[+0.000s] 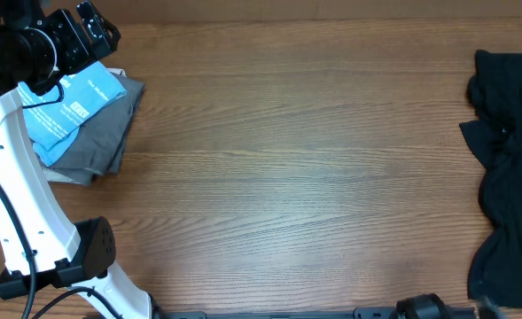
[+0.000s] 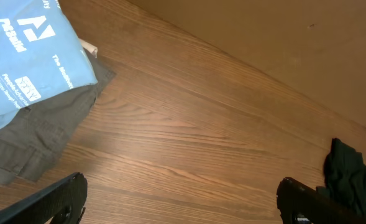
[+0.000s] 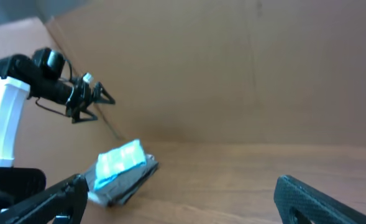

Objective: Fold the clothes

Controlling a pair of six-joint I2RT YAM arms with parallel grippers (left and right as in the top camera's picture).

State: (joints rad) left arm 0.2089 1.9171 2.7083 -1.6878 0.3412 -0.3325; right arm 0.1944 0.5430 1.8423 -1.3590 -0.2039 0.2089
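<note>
Left gripper (image 2: 183, 202): jaws spread wide with nothing between them (its two black fingers sit in the lower corners of its own wrist view). It hovers at the upper left of the overhead frame.
Right gripper (image 3: 179, 200): also fully apart and empty. It is at the lower right of the overhead frame.
Light blue folded cotton T-shirt (image 1: 74, 106): a compact packet at the upper left of the overhead frame, side with the white lettering up, just below the left gripper and apart from it.
Grey folded woven garment (image 1: 105, 142): directly under the T-shirt, touching it, its edges sticking out to the right and below.
Brown wood-grain table (image 1: 296, 159): bare across the middle.
Black crumpled heap of cloth (image 1: 513, 159): at the right edge, well apart from the stack.
Step in hand: we judge the blue T-shirt folded and stacked, with both arms free.
Next move: probably the black heap (the right arm is nearer); it would need spreading flat first.
Views: the left wrist and overhead views let us make out the lettering; only the right wrist view shows the left gripper from the side, clear above the stack.
</note>
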